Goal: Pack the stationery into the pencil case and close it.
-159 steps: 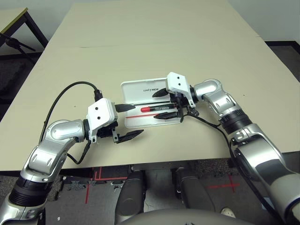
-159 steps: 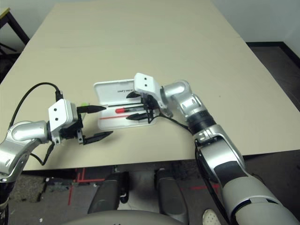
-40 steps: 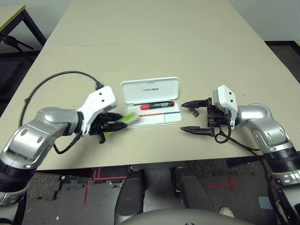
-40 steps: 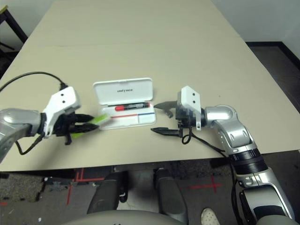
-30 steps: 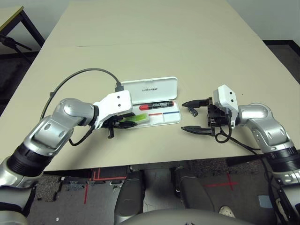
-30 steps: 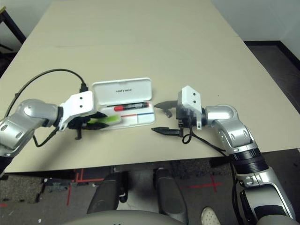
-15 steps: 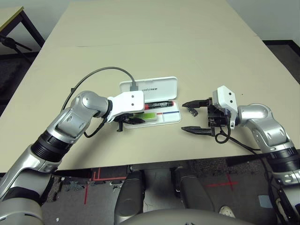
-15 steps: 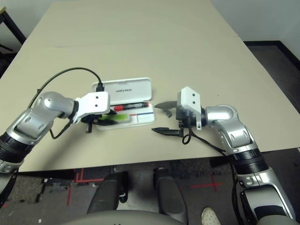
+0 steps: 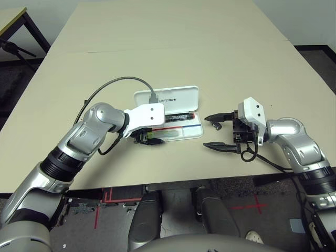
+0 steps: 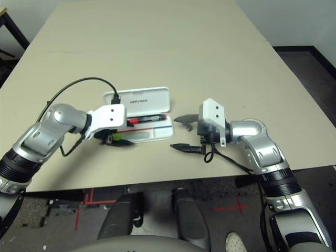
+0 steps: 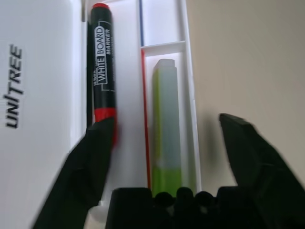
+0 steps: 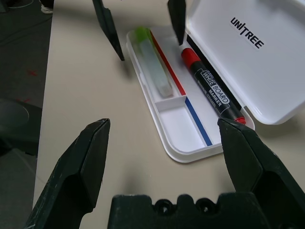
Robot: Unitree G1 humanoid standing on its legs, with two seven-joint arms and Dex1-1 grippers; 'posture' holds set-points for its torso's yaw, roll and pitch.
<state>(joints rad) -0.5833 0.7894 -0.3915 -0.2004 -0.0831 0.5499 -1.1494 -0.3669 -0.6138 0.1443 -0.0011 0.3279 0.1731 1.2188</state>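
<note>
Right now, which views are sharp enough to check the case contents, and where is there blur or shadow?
Left wrist view: whiteboard marker and green highlighter readable, its own near fingers soft. Right wrist view: crisp on the open pencil case, with shadows beside the left gripper fingers. Head views: even light, no glare.

Beige table [image 9: 173,47] — dark floor [image 9: 16,84], second table's corner [image 9: 13,18] beyond.

Left gripper [image 11: 164,143] angles down with jaws spread wide; right gripper [image 9: 216,131] points left, jaws wide apart.
</note>
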